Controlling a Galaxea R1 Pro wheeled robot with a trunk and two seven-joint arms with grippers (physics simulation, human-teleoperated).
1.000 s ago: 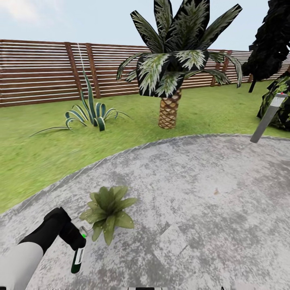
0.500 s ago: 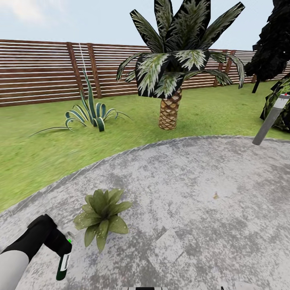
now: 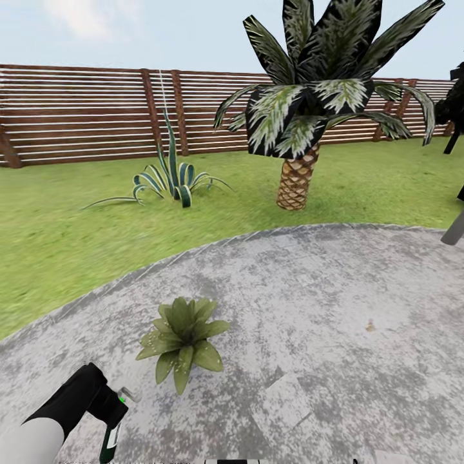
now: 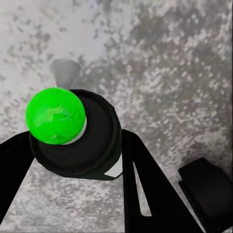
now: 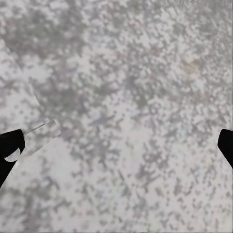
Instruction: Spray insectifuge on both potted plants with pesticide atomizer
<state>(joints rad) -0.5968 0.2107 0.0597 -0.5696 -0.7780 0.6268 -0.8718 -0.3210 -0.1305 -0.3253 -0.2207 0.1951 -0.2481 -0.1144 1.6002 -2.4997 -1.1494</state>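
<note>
One potted plant (image 3: 182,335), a low rosette of pointed speckled leaves, stands on the grey paved patio (image 3: 309,303). My left gripper (image 3: 108,412) hangs low beside it, nearer the patio's edge and nearer to me, clear of the leaves. It is shut on the pesticide atomizer (image 3: 111,439), a dark green bottle tilted toward me, with its grey spray head (image 3: 126,394) nearest the plant. In the left wrist view the black fingers (image 4: 145,189) clamp the dark bottle (image 4: 92,145), which carries a bright green knob (image 4: 55,115). My right gripper (image 5: 116,145) is open over bare paving.
Lawn (image 3: 58,245) rings the patio. A striped agave (image 3: 171,180) and a palm tree (image 3: 298,174) stand on the grass in front of a brown slat fence (image 3: 77,109). A grey bollard lamp (image 3: 454,229) leans in at the right edge.
The whole view has shifted right, so the camera has turned left. My left gripper with the atomizer has drawn back and lower, slightly farther from the potted plant.
</note>
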